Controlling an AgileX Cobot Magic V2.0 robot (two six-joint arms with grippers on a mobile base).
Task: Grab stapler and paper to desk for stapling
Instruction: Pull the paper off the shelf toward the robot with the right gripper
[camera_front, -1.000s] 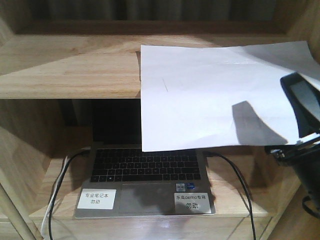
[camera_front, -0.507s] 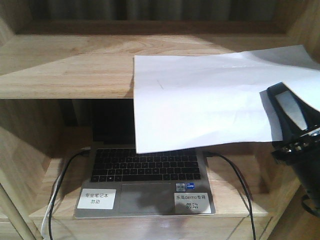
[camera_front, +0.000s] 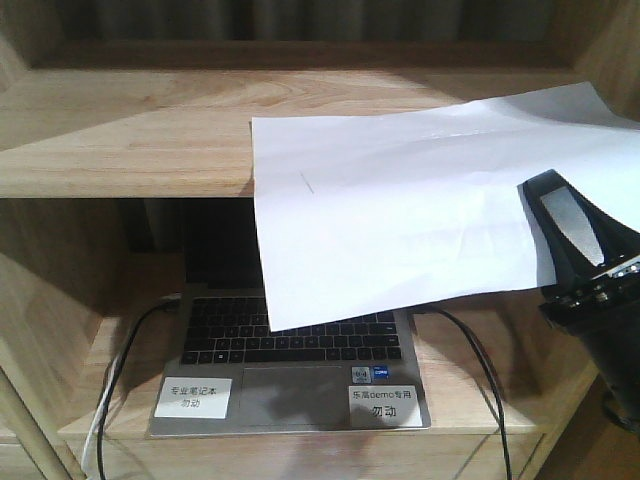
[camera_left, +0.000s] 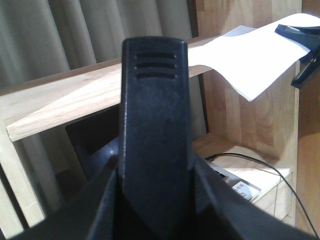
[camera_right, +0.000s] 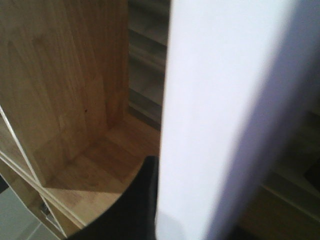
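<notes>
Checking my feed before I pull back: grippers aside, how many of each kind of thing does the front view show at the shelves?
Paper: 1
Laptop: 1
Printed labels: 2
Black cables: 2
White cable: 1
Total: 7

Paper (overhanging the shelf edge) blocks reach above the laptop.

A: Warm light brightens the light wooden shelf board, with a diagonal shade edge across it; the plain white sheet of paper glares nearly featureless.
B: The open grey laptop below sits dim. Wrist views are soft: the black left claw looms blurred, and the sheet is out of focus.
</notes>
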